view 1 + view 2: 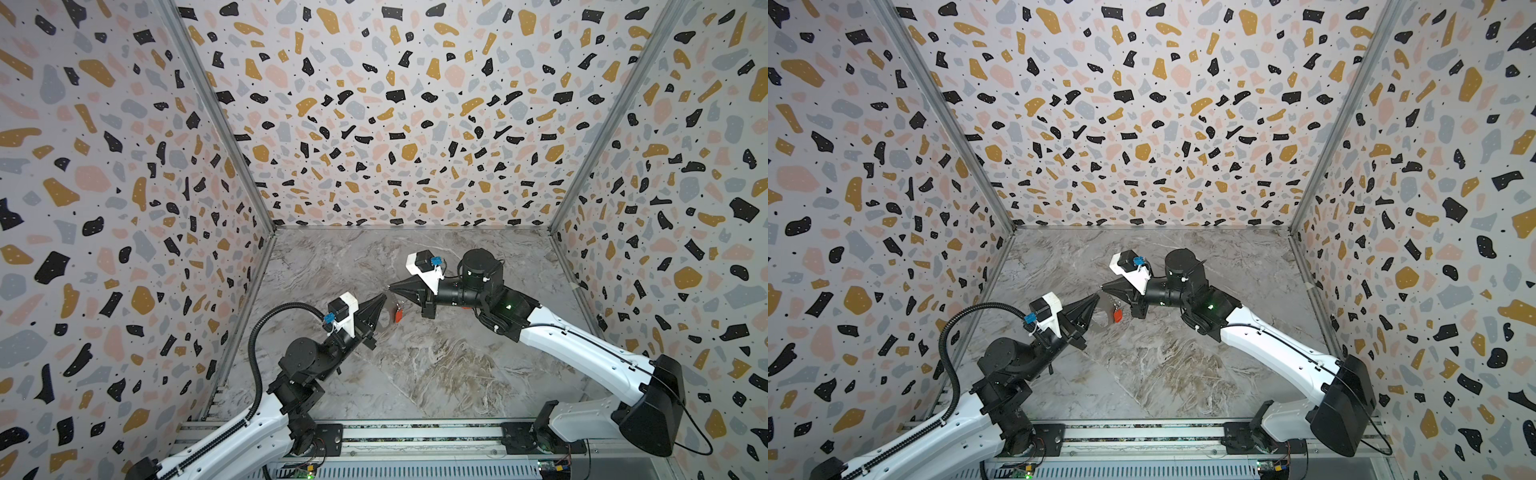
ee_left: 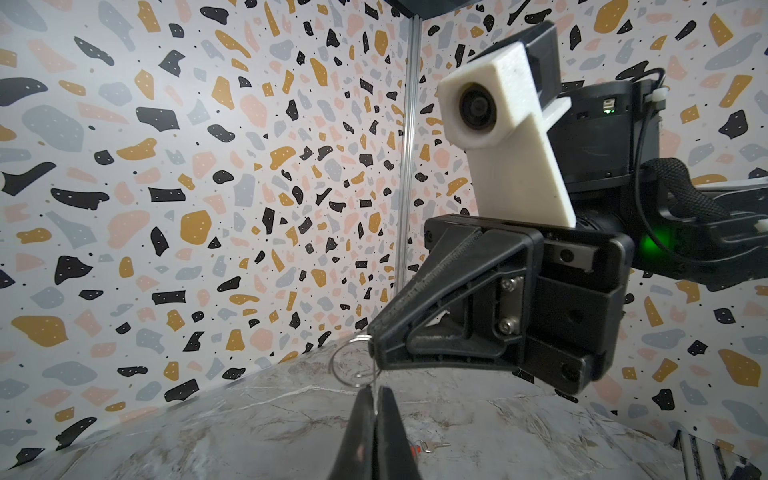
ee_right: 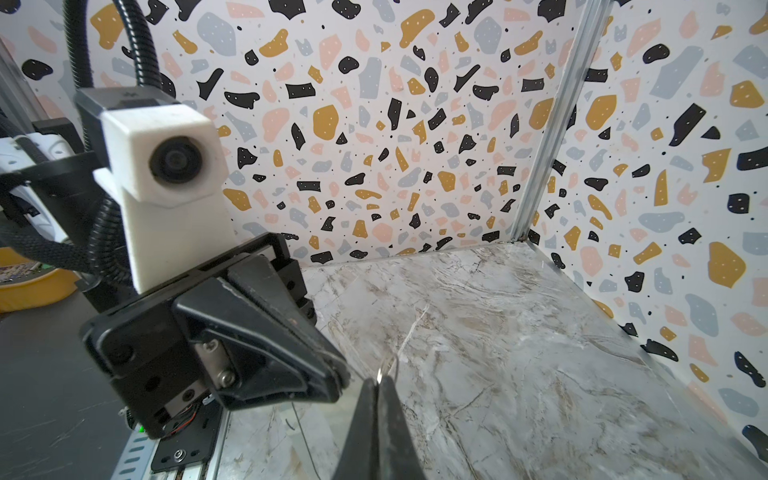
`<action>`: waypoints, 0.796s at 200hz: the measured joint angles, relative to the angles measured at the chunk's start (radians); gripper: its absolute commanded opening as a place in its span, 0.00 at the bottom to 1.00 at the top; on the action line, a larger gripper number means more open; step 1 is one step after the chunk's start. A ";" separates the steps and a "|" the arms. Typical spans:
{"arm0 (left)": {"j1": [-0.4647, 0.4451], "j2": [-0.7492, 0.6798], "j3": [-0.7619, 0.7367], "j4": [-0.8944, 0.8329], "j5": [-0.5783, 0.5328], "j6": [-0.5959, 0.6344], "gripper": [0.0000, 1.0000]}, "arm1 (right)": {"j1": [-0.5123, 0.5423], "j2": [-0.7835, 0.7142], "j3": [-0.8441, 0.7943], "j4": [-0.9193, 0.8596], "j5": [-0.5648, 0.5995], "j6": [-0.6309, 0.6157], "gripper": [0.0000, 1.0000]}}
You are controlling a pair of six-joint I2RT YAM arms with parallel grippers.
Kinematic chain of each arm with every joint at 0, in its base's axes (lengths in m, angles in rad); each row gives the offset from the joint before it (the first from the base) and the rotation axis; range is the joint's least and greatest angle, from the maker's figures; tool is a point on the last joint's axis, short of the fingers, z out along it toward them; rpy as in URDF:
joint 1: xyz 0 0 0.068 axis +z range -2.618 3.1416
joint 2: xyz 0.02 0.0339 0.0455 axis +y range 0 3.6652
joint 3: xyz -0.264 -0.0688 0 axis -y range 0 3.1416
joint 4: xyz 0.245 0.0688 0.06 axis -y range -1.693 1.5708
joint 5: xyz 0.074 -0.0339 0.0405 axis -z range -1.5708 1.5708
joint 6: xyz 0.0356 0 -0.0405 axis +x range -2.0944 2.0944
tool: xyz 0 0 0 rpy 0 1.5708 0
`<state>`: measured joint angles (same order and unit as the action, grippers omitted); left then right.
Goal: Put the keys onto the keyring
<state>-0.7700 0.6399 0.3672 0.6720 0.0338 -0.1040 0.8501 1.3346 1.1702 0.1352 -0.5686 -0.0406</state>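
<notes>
The left gripper [image 1: 384,296] is pinched shut on the keyring [image 1: 1110,309]. The right gripper [image 1: 390,287] is pinched shut on a wire ring [image 2: 332,365], with a red tag [image 1: 398,316] dangling below.

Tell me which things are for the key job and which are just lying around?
For the job:
- keyring, pinched by left gripper and right gripper
- red-tagged key, lying on the table

Just around:
- speckled walls
- yellow round thing
</notes>
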 measured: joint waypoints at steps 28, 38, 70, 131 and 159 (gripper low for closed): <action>0.000 0.000 0.000 0.002 -0.001 0.000 0.00 | 0.001 -0.012 -0.022 0.031 0.016 0.022 0.00; 0.000 0.000 0.000 0.002 -0.001 0.000 0.00 | 0.002 -0.022 -0.039 0.046 0.027 0.034 0.00; -0.005 -0.001 0.000 0.002 0.000 0.003 0.00 | 0.007 -0.064 -0.106 0.113 0.063 0.085 0.00; -0.006 -0.010 0.000 0.003 -0.010 0.006 0.00 | 0.015 -0.093 -0.137 0.142 0.097 0.116 0.09; -0.006 -0.018 0.000 0.002 -0.034 0.007 0.00 | 0.014 -0.118 -0.156 0.141 0.125 0.119 0.13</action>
<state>-0.7761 0.6224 0.3672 0.6743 0.0002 -0.0971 0.8639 1.2167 1.0142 0.2760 -0.4435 0.0784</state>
